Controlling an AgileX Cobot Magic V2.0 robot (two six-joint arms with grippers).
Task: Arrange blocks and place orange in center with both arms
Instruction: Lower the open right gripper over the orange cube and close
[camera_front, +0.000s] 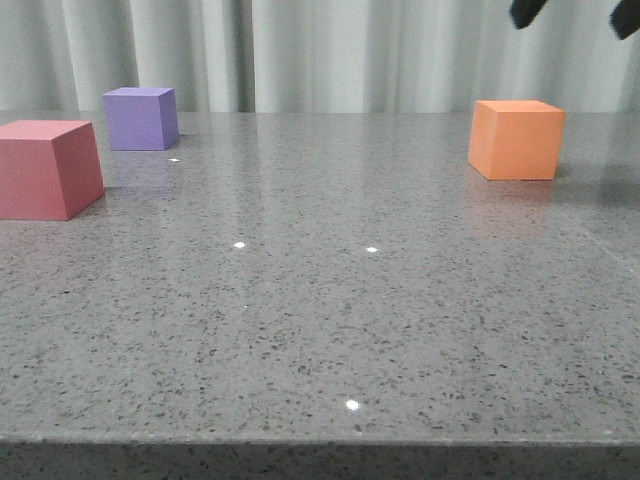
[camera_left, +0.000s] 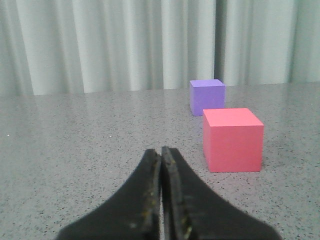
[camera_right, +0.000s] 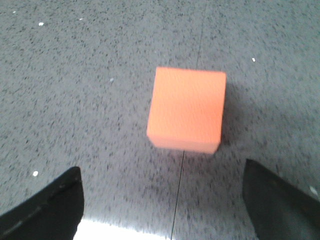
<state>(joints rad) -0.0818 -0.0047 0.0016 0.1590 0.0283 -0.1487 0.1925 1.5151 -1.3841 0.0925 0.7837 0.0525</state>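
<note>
Two cubes (camera_front: 48, 168) left, one (camera_front: 516, 139) right

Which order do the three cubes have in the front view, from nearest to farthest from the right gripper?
Right gripper hangs open at the upper right, above the table.
1. Orange cube: on the right, just below the gripper.
2. Purple cube: far left, at the back.
3. Pinkish-red cube: leftmost, nearer the camera.
</note>
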